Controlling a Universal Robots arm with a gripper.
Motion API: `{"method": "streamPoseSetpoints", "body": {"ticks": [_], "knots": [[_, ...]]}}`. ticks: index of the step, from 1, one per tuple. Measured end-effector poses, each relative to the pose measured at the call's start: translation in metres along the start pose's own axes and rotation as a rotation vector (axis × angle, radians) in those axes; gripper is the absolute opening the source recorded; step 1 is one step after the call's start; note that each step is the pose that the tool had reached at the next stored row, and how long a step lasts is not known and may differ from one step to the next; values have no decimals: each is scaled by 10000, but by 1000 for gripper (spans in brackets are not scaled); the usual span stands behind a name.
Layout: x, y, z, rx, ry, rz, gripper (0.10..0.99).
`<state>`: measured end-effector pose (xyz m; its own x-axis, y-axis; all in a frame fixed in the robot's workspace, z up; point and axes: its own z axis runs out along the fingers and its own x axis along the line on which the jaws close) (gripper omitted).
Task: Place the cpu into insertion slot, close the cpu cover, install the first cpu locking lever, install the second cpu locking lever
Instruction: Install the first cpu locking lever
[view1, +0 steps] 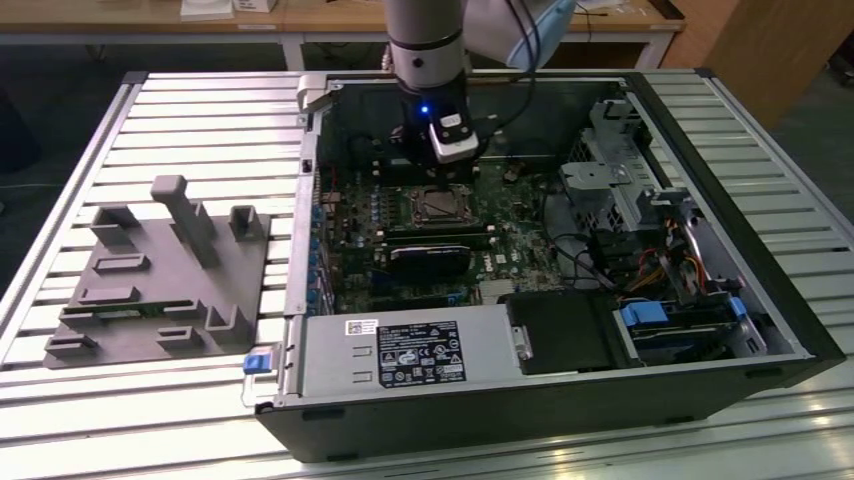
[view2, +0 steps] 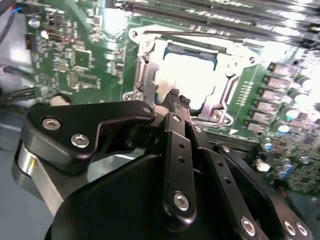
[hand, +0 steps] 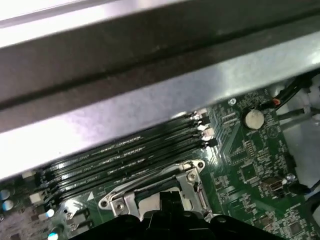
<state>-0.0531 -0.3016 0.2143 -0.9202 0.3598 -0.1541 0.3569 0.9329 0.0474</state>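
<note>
The robot arm reaches down into an open computer case (view1: 747, 300) lying on a slatted metal table (view1: 80, 400), its gripper (view1: 451, 180) poised directly over the insertion slot (view1: 438, 205) near the middle of the green motherboard (view1: 534, 245), toward the case's far wall. In the second wrist view the gripper (view2: 178, 98) has its two black fingertips (view2: 173, 95) pressed together with no gap showing and nothing pinched between them — their tips hang just above the near edge of the socket. The cpu (view2: 192, 75) lies flat inside the insertion slot (view2: 145, 65), its pale metal top glaring under the light, and the cpu cover (view2: 235, 62) frames it with its open middle around the chip; whether the frame is fully seated cannot be told. In the first wrist view, the long black memory slots (hand: 125, 155) run just beside the socket's silvery frame (hand: 192, 182), between it and the case wall. On the table at the exterior view's left, well apart from the case, sits a grey fixture block (view1: 154, 290) with upright posts.
</note>
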Motion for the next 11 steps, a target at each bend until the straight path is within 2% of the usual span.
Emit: {"method": "streamPoseSetpoints", "body": {"ticks": [2, 4, 6, 11], "knots": [[-14, 3, 4, 134, 188, -10, 106], [-24, -5, 6, 214, 298, -12, 106], [-31, -21, 7, 261, 351, -6, 106], [-56, -84, 10, 312, 391, 17, 106]]}}
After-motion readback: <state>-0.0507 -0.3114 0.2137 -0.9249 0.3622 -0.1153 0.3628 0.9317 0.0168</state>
